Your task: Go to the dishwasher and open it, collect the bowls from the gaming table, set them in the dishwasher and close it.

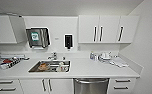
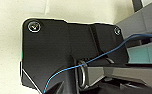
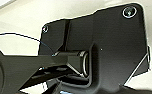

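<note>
The dishwasher (image 1: pixel 91 86) is straight ahead in the head view, under the white counter, right of the sink. Its brushed steel front is closed, with a horizontal bar handle (image 1: pixel 91 80) along the top. The gaming table and the bowls are out of view. In both wrist views the robot's own dark plate and jointed bar are seen over a pale floor.
A white counter (image 1: pixel 97 68) runs across, with a steel sink (image 1: pixel 50 66) holding dishes and a tap behind it. White cupboard doors on the left and drawers (image 1: pixel 122 84) on the right flank the dishwasher, wall cupboards (image 1: pixel 108 28) hang above. Dishes and bottles (image 1: pixel 104 56) stand at the right, clutter (image 1: pixel 7 62) at the left. A wall stands at the right.
</note>
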Tool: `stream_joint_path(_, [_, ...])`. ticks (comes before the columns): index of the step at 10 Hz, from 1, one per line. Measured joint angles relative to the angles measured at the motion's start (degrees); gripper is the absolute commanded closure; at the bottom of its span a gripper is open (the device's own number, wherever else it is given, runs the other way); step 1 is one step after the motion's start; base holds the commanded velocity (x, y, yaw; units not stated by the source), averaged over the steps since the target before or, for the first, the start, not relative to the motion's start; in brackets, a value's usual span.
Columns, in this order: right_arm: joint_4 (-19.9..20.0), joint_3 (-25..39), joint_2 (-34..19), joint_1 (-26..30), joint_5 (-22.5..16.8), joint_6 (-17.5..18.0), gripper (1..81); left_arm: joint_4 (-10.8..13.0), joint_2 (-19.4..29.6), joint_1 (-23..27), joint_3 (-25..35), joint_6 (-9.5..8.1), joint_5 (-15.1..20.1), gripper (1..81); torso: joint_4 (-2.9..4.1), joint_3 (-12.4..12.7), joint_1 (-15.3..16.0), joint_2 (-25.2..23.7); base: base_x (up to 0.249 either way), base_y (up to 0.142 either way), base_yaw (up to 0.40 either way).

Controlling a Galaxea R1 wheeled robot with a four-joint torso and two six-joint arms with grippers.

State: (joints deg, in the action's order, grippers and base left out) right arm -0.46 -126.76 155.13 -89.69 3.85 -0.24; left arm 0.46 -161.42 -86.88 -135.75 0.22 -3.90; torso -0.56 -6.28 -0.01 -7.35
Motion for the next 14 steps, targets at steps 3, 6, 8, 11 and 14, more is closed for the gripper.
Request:
stream_joint_path(3, [0.0, 0.0, 0.0, 0.0, 0.0, 0.0, 1.0, 0.0, 0.0, 0.0, 0.0, 0.00, 0.0, 1.0, 0.00, 0.0, 0.0, 0.0, 0.113, 0.000, 0.000])
stream_joint_path(6, [0.0, 0.0, -0.1, 0.0, 0.0, 0.0, 1.0, 0.4, -0.4, 0.0, 0.0, 0.00, 0.0, 1.0, 0.00, 0.0, 0.0, 0.0, 0.113, 0.000, 0.000])
stream_joint_path(8, [0.0, 0.0, -0.1, -0.3, 0.0, 0.0, 1.0, 0.5, -0.3, 0.0, 0.0, 0.00, 0.0, 1.0, 0.00, 0.0, 0.0, 0.0, 0.116, 0.000, 0.000])
stream_joint_path(11, [0.0, 0.0, 0.0, -0.3, 0.0, 0.0, 1.0, 0.6, -0.3, 0.0, 0.0, 0.00, 0.0, 1.0, 0.00, 0.0, 0.0, 0.0, 0.116, 0.000, 0.000])
stream_joint_path(14, [0.0, 0.0, 0.0, -0.3, 0.0, 0.0, 1.0, 0.6, -0.3, 0.0, 0.0, 0.00, 0.0, 1.0, 0.00, 0.0, 0.0, 0.0, 0.111, 0.000, 0.000])
